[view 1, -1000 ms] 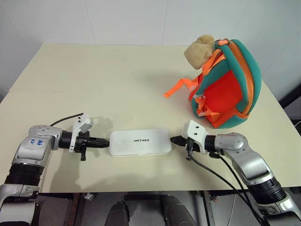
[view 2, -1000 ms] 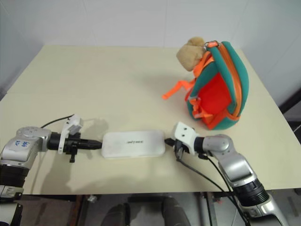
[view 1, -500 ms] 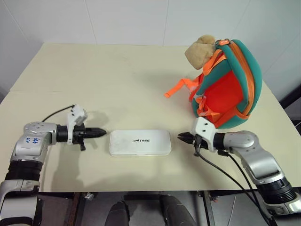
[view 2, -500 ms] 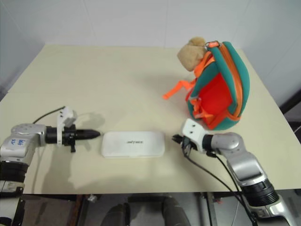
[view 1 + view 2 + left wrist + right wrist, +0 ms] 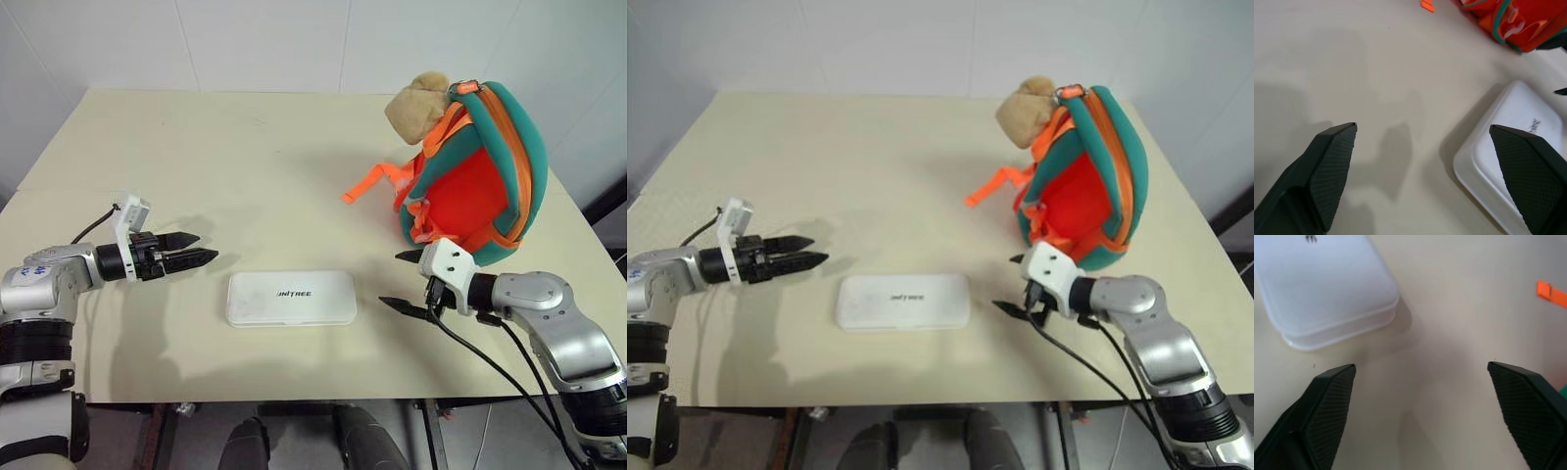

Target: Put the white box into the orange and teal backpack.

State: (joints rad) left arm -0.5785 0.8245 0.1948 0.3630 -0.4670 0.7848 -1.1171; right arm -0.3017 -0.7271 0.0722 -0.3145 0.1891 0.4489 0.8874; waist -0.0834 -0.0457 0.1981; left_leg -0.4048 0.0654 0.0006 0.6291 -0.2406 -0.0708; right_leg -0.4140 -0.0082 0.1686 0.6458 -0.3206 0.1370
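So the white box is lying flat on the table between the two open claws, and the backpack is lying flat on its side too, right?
Not quite. The orange and teal backpack stands upright, as the left eye view shows. The rest holds: the white box lies flat on the table between the open left gripper and right gripper.

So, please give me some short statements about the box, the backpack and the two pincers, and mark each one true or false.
1. The white box lies flat on the table. True.
2. The left pincer is shut on the box. False: it is open, clear of it.
3. The orange and teal backpack stands upright. True.
4. The box is inside the backpack. False: it lies on the table.
5. The right pincer is open. True.
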